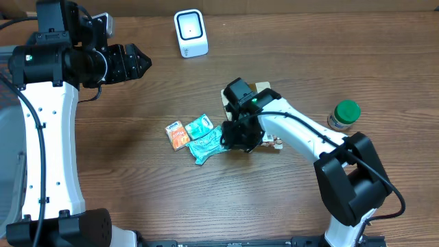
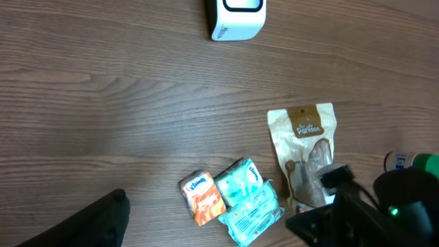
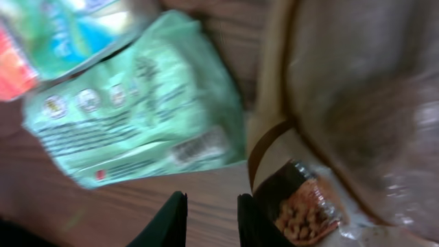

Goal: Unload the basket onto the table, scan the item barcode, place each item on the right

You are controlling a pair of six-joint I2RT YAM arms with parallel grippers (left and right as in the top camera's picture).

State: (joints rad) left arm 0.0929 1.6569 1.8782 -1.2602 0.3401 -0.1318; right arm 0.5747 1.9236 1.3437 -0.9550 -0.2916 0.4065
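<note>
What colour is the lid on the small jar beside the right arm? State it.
Green; the jar's round lid shows best overhead.

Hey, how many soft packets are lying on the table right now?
4. The orange pack, green pack and flat teal packet cluster mid-table; the brown pouch lies right of them, partly under the right arm, which could hide more.

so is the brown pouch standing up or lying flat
Lying flat. In the left wrist view the pouch rests on the table with its printed front facing up.
</note>
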